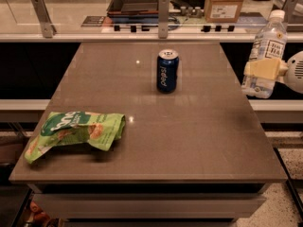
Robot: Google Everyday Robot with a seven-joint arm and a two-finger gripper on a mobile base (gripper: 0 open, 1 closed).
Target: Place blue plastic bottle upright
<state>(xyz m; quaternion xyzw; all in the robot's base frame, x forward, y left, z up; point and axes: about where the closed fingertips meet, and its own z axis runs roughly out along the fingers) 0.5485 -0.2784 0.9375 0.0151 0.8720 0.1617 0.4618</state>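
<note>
The blue plastic bottle (265, 51) is clear with a white cap and a white label. It hangs nearly upright, tilted slightly, in the air past the table's right edge. My gripper (262, 70) is shut on the bottle's lower body, with a tan finger pad (260, 69) across its front. The white arm comes in from the right frame edge. The bottle's base is clear of the table top (189, 126).
A dark blue drink can (167, 71) stands upright at the table's far middle. A green snack bag (71, 132) lies at the front left. A counter with a tray (135, 1) and a cardboard box (225, 4) runs behind the table.
</note>
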